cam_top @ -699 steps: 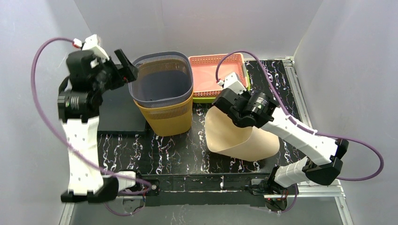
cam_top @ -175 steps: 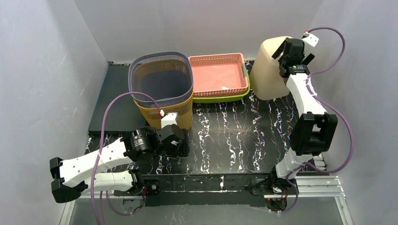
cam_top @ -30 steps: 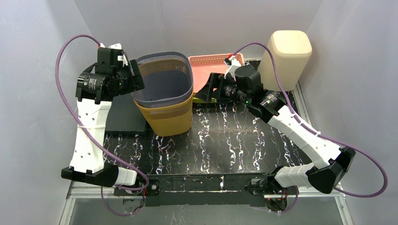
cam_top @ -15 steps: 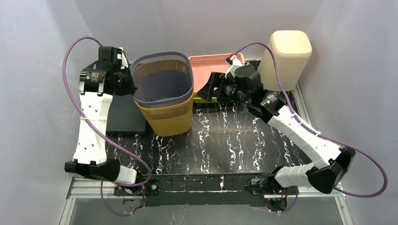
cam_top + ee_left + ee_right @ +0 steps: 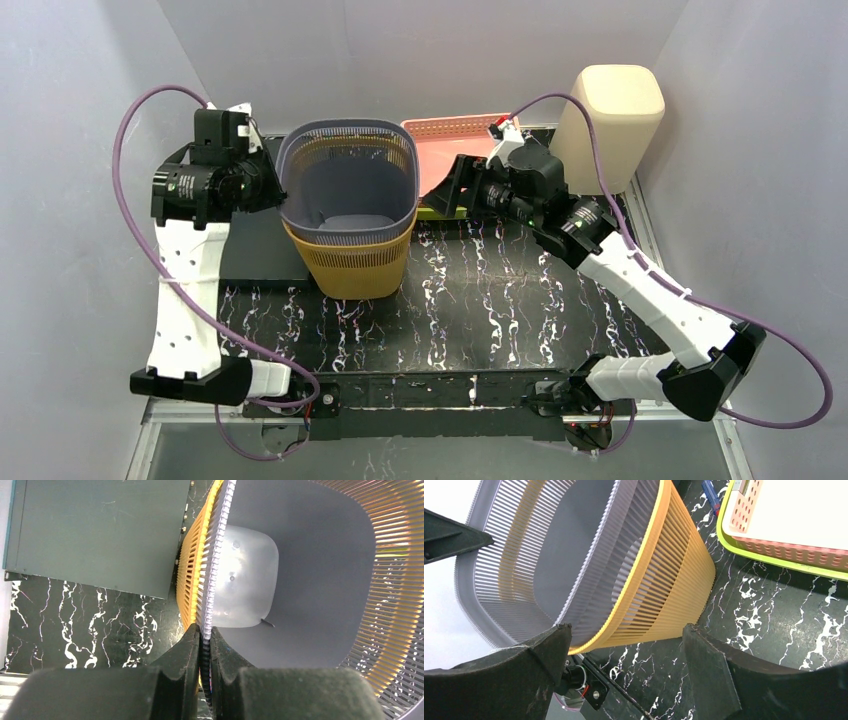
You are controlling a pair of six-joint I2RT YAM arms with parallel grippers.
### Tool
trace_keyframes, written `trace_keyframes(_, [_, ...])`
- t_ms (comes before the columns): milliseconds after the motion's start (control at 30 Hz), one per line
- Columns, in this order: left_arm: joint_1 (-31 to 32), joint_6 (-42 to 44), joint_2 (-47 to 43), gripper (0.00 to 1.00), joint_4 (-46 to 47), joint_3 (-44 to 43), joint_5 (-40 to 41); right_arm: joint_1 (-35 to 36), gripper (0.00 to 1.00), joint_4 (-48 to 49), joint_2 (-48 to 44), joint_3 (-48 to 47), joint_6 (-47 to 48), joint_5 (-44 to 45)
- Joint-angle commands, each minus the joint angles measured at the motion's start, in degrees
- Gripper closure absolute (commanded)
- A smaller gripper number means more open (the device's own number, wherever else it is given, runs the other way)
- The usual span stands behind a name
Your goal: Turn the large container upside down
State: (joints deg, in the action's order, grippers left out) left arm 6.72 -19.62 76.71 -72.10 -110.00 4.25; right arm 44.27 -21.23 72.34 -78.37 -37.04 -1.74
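The large grey slatted container (image 5: 348, 180) sits nested inside an orange slatted basket (image 5: 350, 265) at the back left of the table. It leans a little, so its pale floor (image 5: 245, 575) shows. My left gripper (image 5: 276, 190) is shut on the container's left rim (image 5: 212, 585), one finger inside and one outside. The orange basket's rim (image 5: 192, 575) runs just outside that pinch. To the right of the baskets my right gripper (image 5: 452, 188) hangs open, its fingertips (image 5: 555, 635) apart and beside the orange wall (image 5: 664, 590), touching nothing.
A cream bin (image 5: 607, 125) stands bottom-up in the back right corner. Between it and the baskets, a pink tray (image 5: 440, 150) rests in a green tray (image 5: 774, 560). A dark slab (image 5: 255, 245) lies left of the baskets. A small blue item (image 5: 710, 495) lies behind them.
My left gripper has closed on the grey container's rim. The container has tipped and shifted slightly toward me, showing its floor. The right gripper has moved sideways and opened.
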Motion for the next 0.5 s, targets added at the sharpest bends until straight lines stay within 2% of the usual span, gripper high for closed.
trace_keyframes(0, [0.1,-2.3,-4.8,1.0,4.4,-5.0,1.0,0.2,0.1,4.6,-3.1,0.9,-0.2,0.1])
trace_keyframes(467, [0.1,-7.1,-8.5,1.0,9.2,-5.2,1.6,0.2,0.13,8.1,-4.8,2.7,-1.4,-3.9])
